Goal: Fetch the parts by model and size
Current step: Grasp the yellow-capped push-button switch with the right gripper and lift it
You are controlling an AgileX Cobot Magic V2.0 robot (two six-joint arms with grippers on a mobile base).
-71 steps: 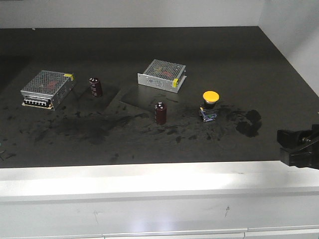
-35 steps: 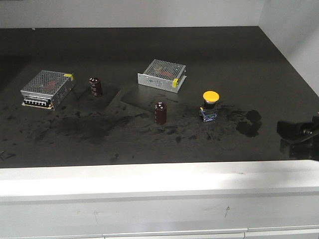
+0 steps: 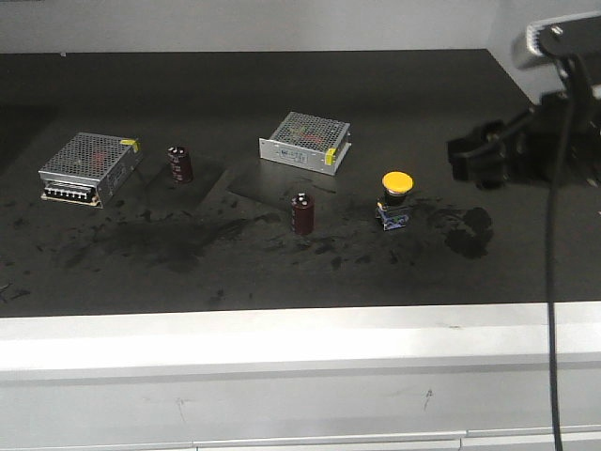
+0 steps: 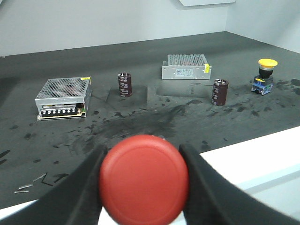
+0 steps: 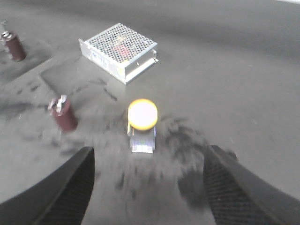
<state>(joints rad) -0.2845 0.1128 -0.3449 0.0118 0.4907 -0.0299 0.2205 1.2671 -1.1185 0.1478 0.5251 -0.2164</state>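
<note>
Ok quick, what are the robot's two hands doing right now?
Left gripper: closed on the red button.
Right gripper: open, empty, facing the yellow button.

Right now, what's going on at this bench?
The left jaws are shut on the red button. The right jaws are open and point toward the yellow button, which stands on the dark table and is not yet gripped. The two mesh boxes and two brown cylinders sit apart from both arms.
</note>
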